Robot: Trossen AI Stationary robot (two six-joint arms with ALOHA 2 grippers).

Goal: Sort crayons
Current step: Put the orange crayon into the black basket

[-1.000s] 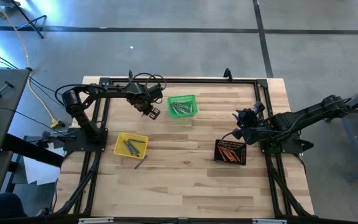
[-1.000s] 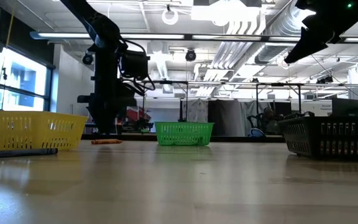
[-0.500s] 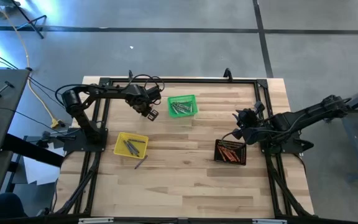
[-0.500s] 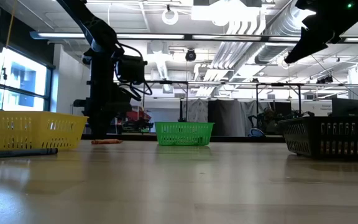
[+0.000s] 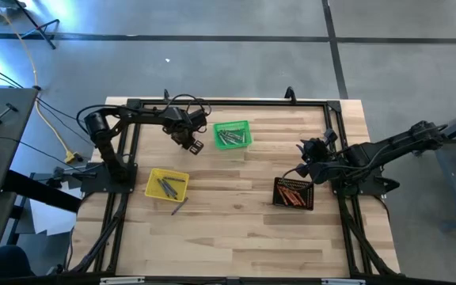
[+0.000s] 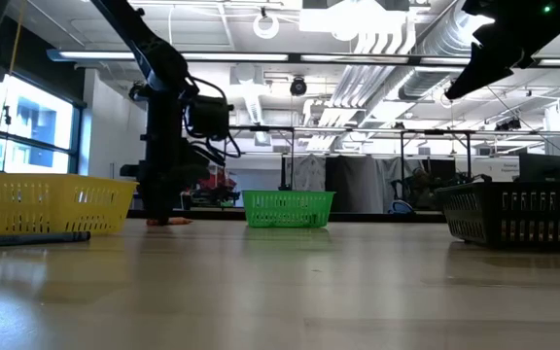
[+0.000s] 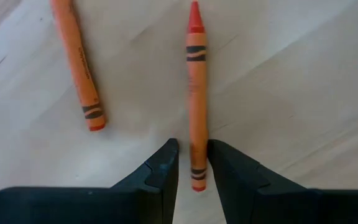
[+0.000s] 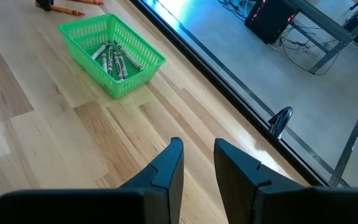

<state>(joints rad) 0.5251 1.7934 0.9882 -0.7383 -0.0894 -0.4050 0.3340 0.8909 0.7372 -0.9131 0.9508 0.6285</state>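
The left pincer point(image 7: 191, 163), parted, straddles the lower end of an orange-red crayon point(image 7: 196, 93) lying on the desk point(image 5: 236, 229) at about ten o'clock, just left of the green basket point(image 5: 233, 134). Gripping so near the end, the slim waxy stick could pivot or slip out; a second crayon point(image 7: 78, 62) lies near. The right pincer point(image 8: 197, 163) waits open at three o'clock by the black mesh basket point(image 5: 294, 193).
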